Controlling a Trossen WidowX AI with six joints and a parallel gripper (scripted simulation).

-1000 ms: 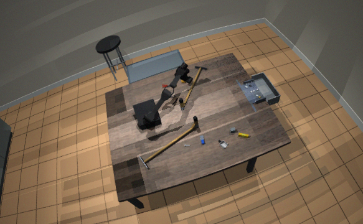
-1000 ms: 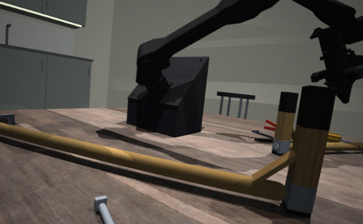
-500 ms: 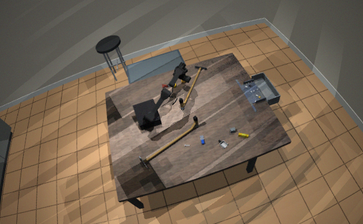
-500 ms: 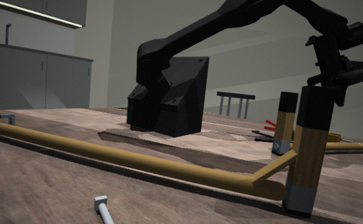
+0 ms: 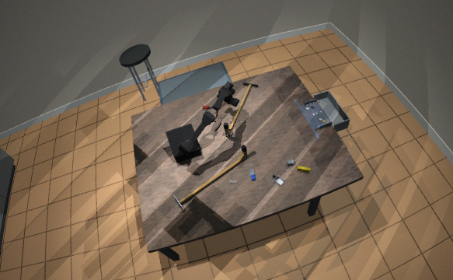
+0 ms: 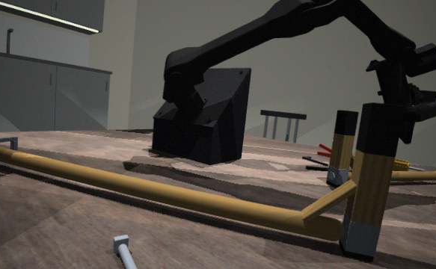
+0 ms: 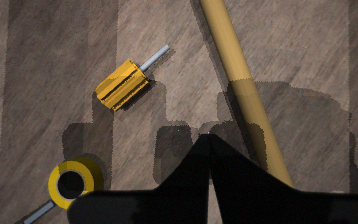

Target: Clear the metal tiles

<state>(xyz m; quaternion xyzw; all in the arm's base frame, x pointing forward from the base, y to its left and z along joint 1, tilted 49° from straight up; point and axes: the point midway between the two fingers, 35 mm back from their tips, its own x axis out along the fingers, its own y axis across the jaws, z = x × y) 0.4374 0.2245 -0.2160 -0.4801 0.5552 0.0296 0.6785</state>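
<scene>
Pressed together, pinching nothing, at the gripper. Near it, beside a wooden pole; in the wrist view alone, near a yellow ring. Well apart from it, only in the top view: metal bits on the plate, by the box.

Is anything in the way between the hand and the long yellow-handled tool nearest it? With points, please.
Nothing visible stands between the hand (image 5: 229,85) (image 6: 407,140) (image 7: 209,136) and the yellow handle (image 6: 427,175). The orange screwdriver (image 6: 401,164) (image 7: 122,85) and yellow ring (image 7: 55,183) lie off to the other side.
</scene>
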